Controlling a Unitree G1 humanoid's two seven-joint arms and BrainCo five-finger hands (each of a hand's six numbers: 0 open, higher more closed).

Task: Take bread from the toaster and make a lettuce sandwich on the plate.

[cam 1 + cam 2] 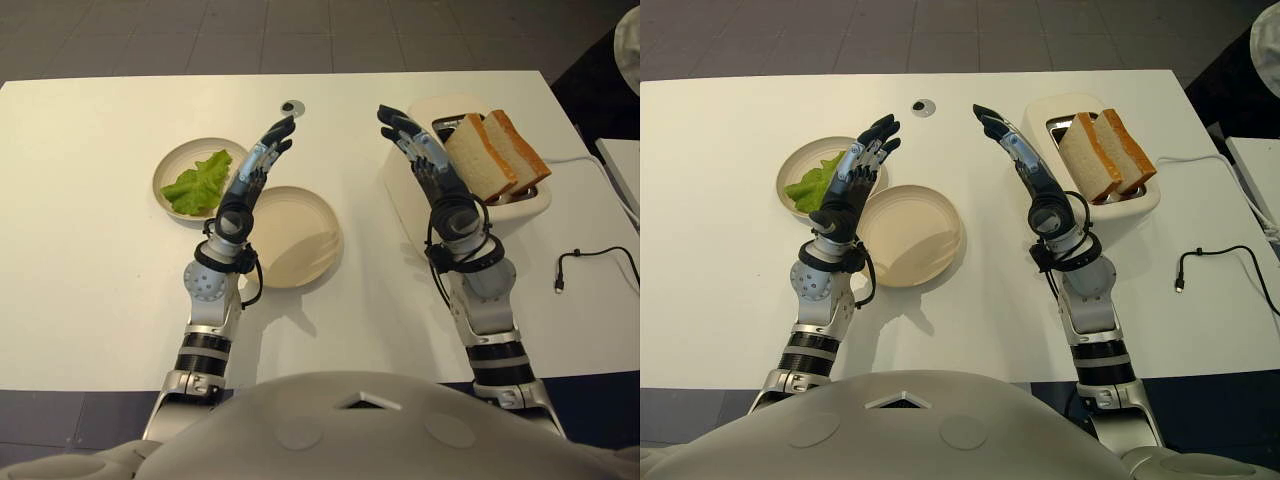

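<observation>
Two slices of bread [495, 155] stand on edge in the toaster [1137, 207], which sits to the right of the plate [295, 240] and a little farther back on the table [90, 260]. The right hand [425, 160] is held between plate and toaster, released, fingers stretched out and holding nothing. They point away from the robot and slightly back toward the plate's side. The bread lies just to the right of this hand and apart from it. This hand is far the nearer one, so the pull looks to be its job. The slices rise well out of the slot, side by side and leaning a little. Their long top edges run from far to near, slanting away from the plate as they come toward the robot, roughly along the hand's own line. I judge the hand must turn right and close across a slice's flat faces. The left hand [250, 180] hangs over the plate's far left rim, also slack and empty. The lettuce [198, 185] lies in a dish [180, 152] just beyond that rim. The plate itself is bare
</observation>
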